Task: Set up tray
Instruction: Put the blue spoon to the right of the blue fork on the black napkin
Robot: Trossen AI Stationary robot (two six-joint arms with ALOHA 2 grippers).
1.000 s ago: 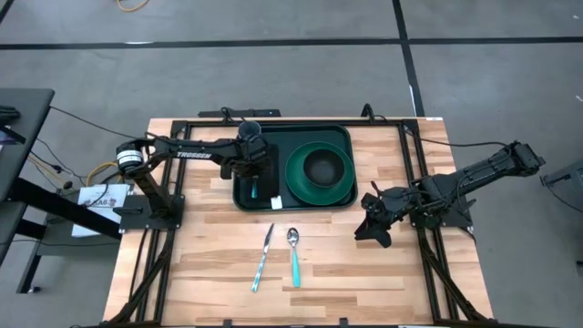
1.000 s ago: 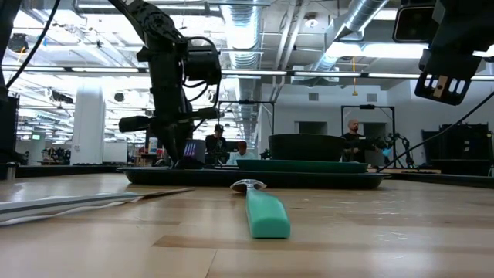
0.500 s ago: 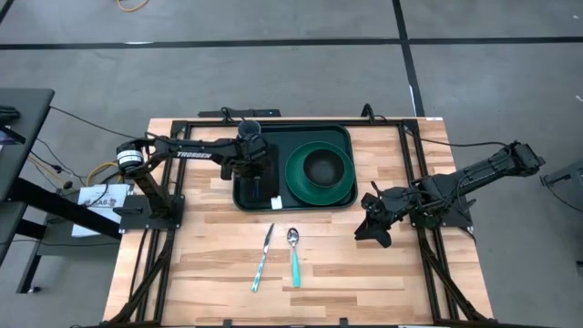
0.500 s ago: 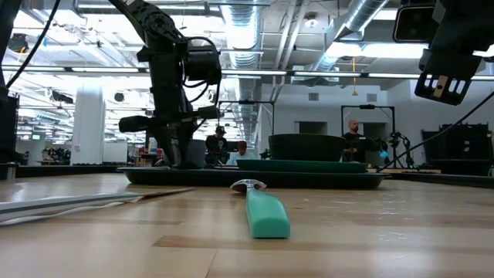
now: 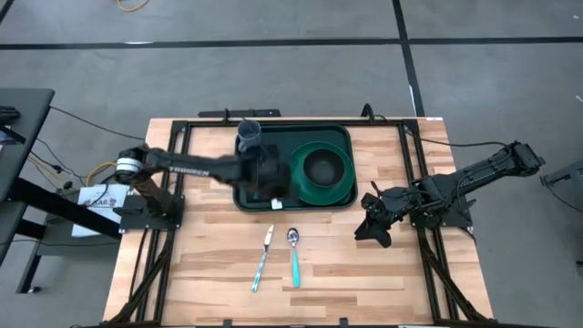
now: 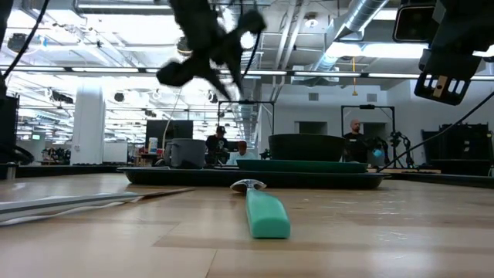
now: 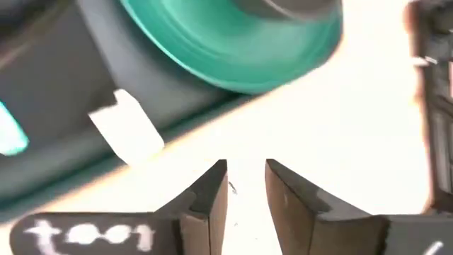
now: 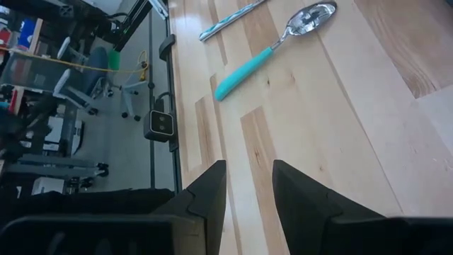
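The dark green tray (image 5: 293, 137) lies at the table's far middle. On it are a round green plate (image 5: 321, 173) carrying a dark bowl (image 5: 322, 167), and a grey cup (image 5: 249, 135) standing upright in the far left corner. A teal-handled piece (image 7: 10, 137) lies on the tray floor. My left gripper (image 5: 271, 191) (image 7: 246, 173) hovers open over the tray's near rim, raised well above the table, and holds nothing. My right gripper (image 5: 373, 226) (image 8: 248, 180) waits open over the wood to the right of the tray. A knife (image 5: 262, 258) and a spoon (image 5: 293, 255) lie flat on the table nearer me.
A white tag (image 7: 127, 129) sits on the tray's near rim. Black frame rails (image 5: 410, 182) run along both sides of the table. Bare wood (image 5: 200, 255) shows left of the knife and right of the spoon. People stand in the room behind the table (image 6: 353, 139).
My left gripper has left the teal-handled piece, risen high, and swung toward the table's near edge and right, now over the tray's near rim. The cup stays standing upright in the tray's far left corner. My right arm has kept still.
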